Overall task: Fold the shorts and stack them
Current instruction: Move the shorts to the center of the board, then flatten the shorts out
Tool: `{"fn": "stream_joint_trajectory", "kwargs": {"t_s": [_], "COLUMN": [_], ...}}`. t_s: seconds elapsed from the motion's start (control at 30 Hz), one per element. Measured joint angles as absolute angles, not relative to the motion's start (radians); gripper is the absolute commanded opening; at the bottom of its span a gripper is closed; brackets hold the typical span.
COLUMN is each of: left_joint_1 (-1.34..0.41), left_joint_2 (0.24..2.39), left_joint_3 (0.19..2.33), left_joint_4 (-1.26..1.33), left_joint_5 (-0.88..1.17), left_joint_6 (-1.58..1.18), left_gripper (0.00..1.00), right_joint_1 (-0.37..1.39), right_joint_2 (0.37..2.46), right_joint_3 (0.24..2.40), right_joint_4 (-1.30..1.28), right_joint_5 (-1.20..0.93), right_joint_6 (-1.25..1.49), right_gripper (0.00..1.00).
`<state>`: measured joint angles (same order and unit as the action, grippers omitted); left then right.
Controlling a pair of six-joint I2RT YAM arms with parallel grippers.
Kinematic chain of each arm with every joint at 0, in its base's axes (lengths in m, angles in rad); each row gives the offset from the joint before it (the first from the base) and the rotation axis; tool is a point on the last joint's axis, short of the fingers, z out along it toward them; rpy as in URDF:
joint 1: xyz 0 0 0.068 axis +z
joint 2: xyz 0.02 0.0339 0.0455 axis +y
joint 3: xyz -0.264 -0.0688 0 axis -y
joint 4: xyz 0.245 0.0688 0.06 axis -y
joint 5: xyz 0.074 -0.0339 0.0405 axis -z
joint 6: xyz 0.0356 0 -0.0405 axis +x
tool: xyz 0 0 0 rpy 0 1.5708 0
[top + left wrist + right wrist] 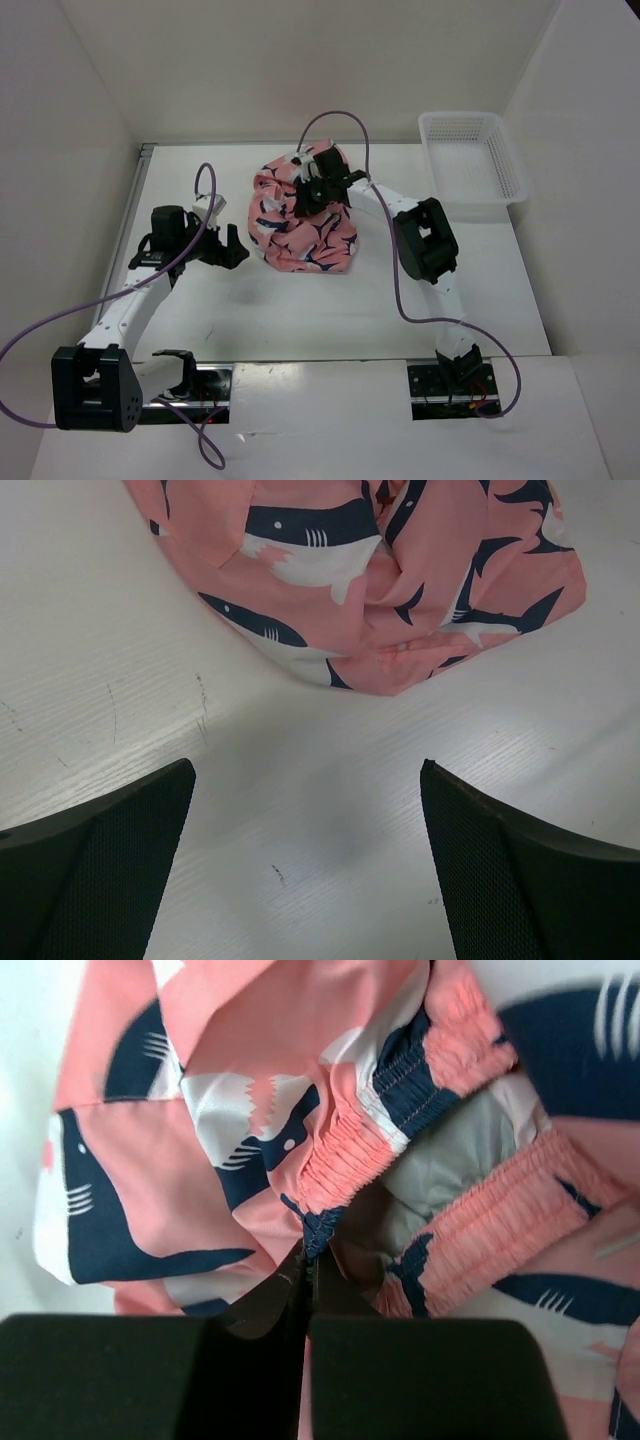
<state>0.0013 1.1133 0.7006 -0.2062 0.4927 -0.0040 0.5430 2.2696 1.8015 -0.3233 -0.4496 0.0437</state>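
The shorts, salmon-pink with navy-and-white shark shapes, lie crumpled in a heap at the table's middle back. My right gripper sits on top of the heap, shut on the shorts at the gathered waistband; its jaws pinch the waistband's edge where they meet. My left gripper hovers just left of the heap, open, with bare table between its fingers. In the left wrist view the shorts lie ahead of the fingers, untouched.
A white mesh basket stands at the back right corner. White walls close in the table on the left, back and right. Purple cables loop over both arms.
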Motion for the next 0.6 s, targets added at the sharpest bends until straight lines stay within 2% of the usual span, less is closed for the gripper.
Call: {"fn": "stream_joint_trajectory", "kwargs": {"t_s": [0.17,0.47,0.6], "left_joint_1": [0.001,0.001,0.001], "left_joint_2": [1.117,1.145,1.152], "left_joint_3": [0.701,0.727,0.781], "left_joint_4": [-0.204,-0.163,-0.141], "left_joint_5": [0.488,0.419,0.435], "left_joint_6": [-0.004,-0.004,-0.004], "left_gripper": [1.00,1.00,1.00], "right_joint_1": [0.543,0.543,0.543], "right_joint_2": [2.283,2.249,2.165], "right_joint_3": [1.946,2.578,2.662], "right_joint_4": [-0.365,-0.360,-0.360], "right_joint_5": [-0.474,-0.463,-0.415], "right_joint_6": [0.045,0.109,0.145], "right_gripper": [0.00,0.00,0.00]}}
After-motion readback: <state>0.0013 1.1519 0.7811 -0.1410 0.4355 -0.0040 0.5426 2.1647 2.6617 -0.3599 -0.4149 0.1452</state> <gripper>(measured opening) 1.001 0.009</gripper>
